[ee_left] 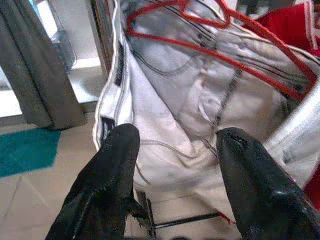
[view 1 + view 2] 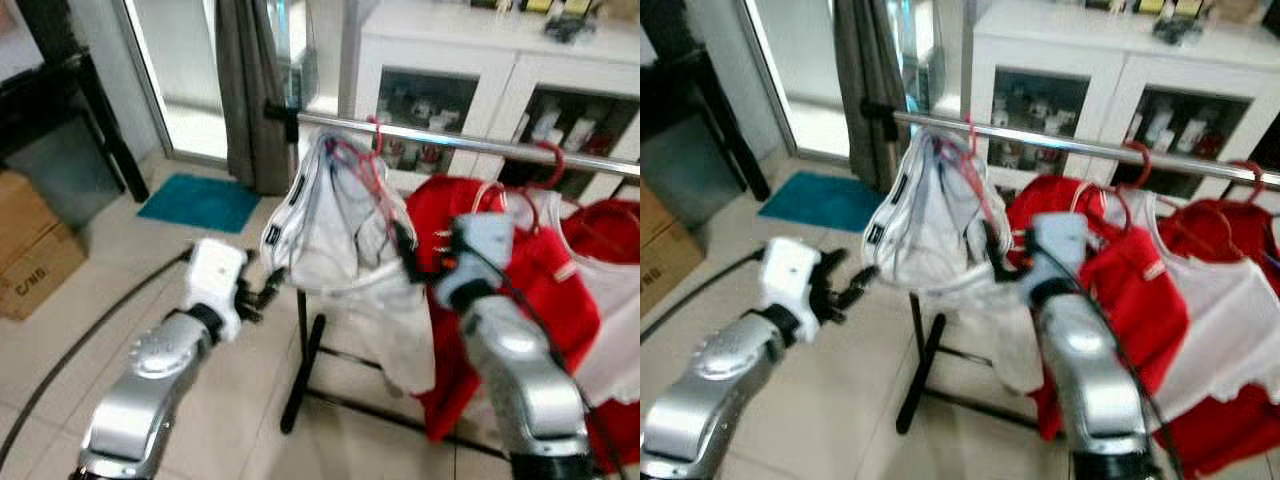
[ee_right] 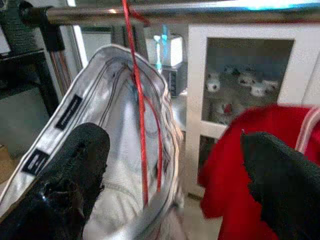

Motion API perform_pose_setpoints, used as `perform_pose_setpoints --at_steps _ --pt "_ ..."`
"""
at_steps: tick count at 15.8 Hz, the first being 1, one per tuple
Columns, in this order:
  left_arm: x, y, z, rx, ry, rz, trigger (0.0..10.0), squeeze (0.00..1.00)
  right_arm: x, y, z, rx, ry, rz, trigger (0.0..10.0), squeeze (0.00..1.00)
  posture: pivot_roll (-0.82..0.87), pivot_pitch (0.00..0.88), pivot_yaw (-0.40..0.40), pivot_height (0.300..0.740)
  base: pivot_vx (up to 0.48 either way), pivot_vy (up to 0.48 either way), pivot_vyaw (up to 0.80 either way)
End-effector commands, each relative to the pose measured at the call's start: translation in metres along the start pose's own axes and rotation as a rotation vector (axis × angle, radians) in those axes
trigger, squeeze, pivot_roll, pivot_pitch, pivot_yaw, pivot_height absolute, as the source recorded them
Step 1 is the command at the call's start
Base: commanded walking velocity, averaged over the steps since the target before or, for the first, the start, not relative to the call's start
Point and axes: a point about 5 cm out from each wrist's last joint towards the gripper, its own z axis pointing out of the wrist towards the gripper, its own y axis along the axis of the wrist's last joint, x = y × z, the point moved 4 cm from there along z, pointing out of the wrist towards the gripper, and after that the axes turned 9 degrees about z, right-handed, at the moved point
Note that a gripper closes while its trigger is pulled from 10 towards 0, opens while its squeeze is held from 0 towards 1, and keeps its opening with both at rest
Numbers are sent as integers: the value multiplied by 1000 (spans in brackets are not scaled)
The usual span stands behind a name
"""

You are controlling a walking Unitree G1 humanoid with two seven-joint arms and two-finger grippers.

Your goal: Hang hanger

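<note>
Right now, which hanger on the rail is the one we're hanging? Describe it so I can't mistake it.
Find the metal rail before the white cabinet. At its left end hangs a red wire hanger carrying a white garment, between both grippers. Its neighbours to the right carry red clothes.

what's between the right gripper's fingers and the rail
In the right wrist view, the red hanger with the white garment hangs from the rail, ahead of the open right gripper.

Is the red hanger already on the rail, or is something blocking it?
Nothing visible blocks it: the red hanger with the white garment already hooks over the metal rail. Both end effectors, left and right, are open beside the garment.
</note>
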Motion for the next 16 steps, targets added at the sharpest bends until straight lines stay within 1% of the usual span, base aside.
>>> perform_pose_setpoints --at_steps 1,6,7,9,10,11,13,14,16 --pt "10 -1 -4 8 31 21 10000 0 20 6 4 -21 86 -8 10000 0 29 0 -15 740 319 0 0" --pt "10 1 -6 -2 21 39 10000 0 25 11 7 -16 151 -19 10000 0 36 0 -21 740 295 0 0" --pt "7 6 -8 -21 -19 46 10000 0 28 15 6 -10 208 -10 10000 1000 38 0 -22 740 0 0 0" --pt "6 9 -10 -33 -50 60 10000 0 27 17 8 1 213 -18 10000 1000 40 0 -21 740 0 0 0" --pt "7 12 -14 -40 -79 81 10000 0 24 19 11 27 210 -32 10000 1000 41 0 -19 740 0 0 0" --pt "7 12 -14 -41 -86 87 10000 0 23 19 12 36 207 -36 10000 1000 41 0 -19 740 0 0 0" --pt "3 14 -20 -37 -186 124 10000 0 14 19 20 96 168 -43 10000 1000 43 0 -19 740 0 0 0" --pt "2 15 -22 -30 -229 145 10000 0 11 17 24 142 168 -66 10000 1000 42 0 -19 740 0 0 0" --pt "1 18 -22 -39 -262 144 10000 0 8 15 31 186 151 -71 10000 1000 41 0 -18 740 0 0 0"
